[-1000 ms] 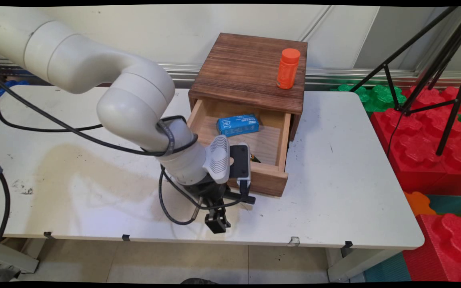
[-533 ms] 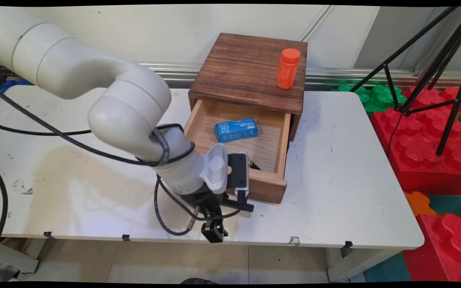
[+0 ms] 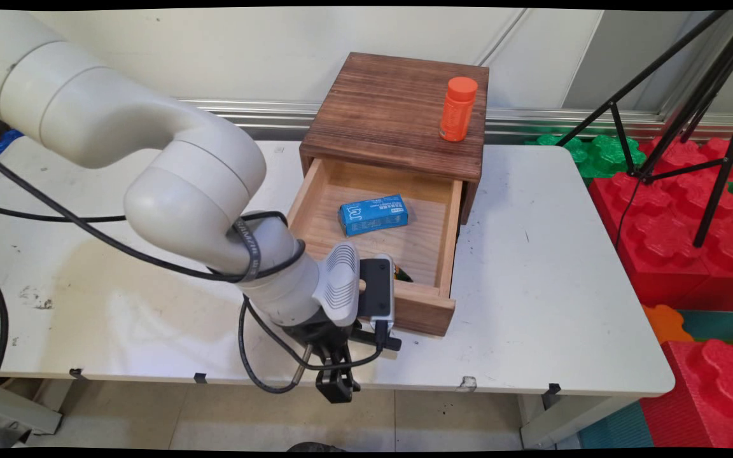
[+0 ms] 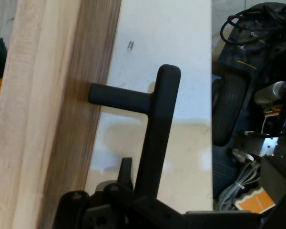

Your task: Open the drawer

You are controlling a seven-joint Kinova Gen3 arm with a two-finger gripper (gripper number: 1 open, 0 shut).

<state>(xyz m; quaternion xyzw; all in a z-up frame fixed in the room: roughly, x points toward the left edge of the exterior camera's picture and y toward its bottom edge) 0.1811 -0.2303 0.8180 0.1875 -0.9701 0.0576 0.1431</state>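
One gripper (image 3: 339, 381) open at black drawer handle (image 4: 155, 119) at table's (image 3: 532, 305) near edge. Wooden drawer (image 3: 373, 254) open, blue box (image 3: 373, 215) inside. Orange bottle (image 3: 457, 109) upright on cabinet (image 3: 392, 108) top's right side.

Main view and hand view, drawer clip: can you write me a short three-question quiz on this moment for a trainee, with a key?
1. True or false: the orange bottle stands upright on top of the wooden cabinet.
2. Which of these lies inside the open drawer? A) a blue box B) a red block C) a white cup
3. Fill in: in the hand view, the tool is at the drawer's black T-shaped ____.

Key: 1 true; 2 A; 3 handle.
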